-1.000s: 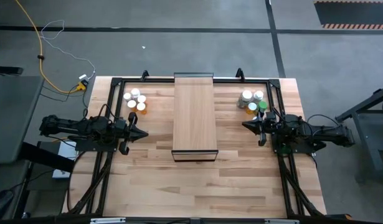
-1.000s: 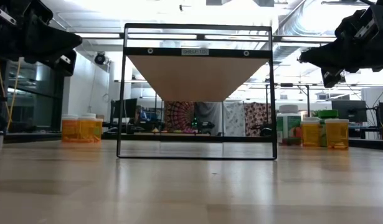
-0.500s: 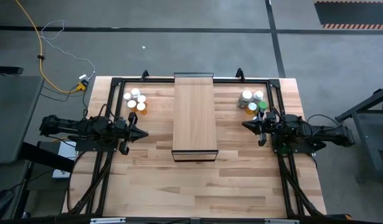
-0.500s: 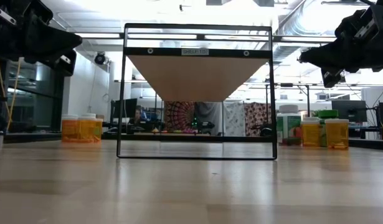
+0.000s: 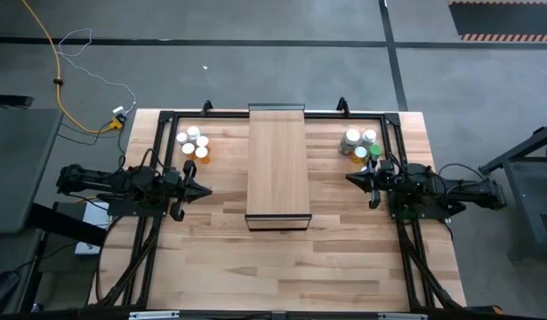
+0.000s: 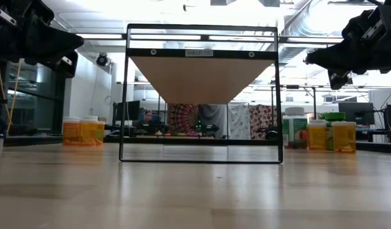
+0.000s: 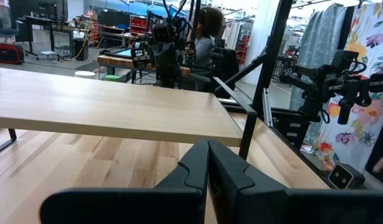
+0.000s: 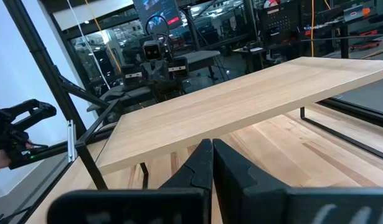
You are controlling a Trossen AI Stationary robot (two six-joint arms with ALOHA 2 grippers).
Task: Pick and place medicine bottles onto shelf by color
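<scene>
The shelf [image 5: 277,164] is a long pale wood board on a black frame, standing in the table's middle; in the low view the shelf [image 6: 194,81] shows end on. One cluster of medicine bottles [image 5: 193,142] stands far left: white caps, orange bodies, the same orange ones [image 6: 84,131] in the low view. Another cluster [image 5: 360,144] stands far right, with a green one [image 5: 375,152]; low view [image 6: 319,135]. My left gripper [image 5: 207,190] hovers left of the shelf, shut, pointing at it. My right gripper [image 5: 349,177] hovers right of it, shut. Both wrist views face the shelf board [image 7: 110,112] [image 8: 241,102].
A black frame [image 5: 166,120] runs along the table's far and side edges. Bare planked tabletop [image 5: 282,262] lies on the near side of the shelf. Beyond the table the wrist views show the room with desks, stands and hanging cloths.
</scene>
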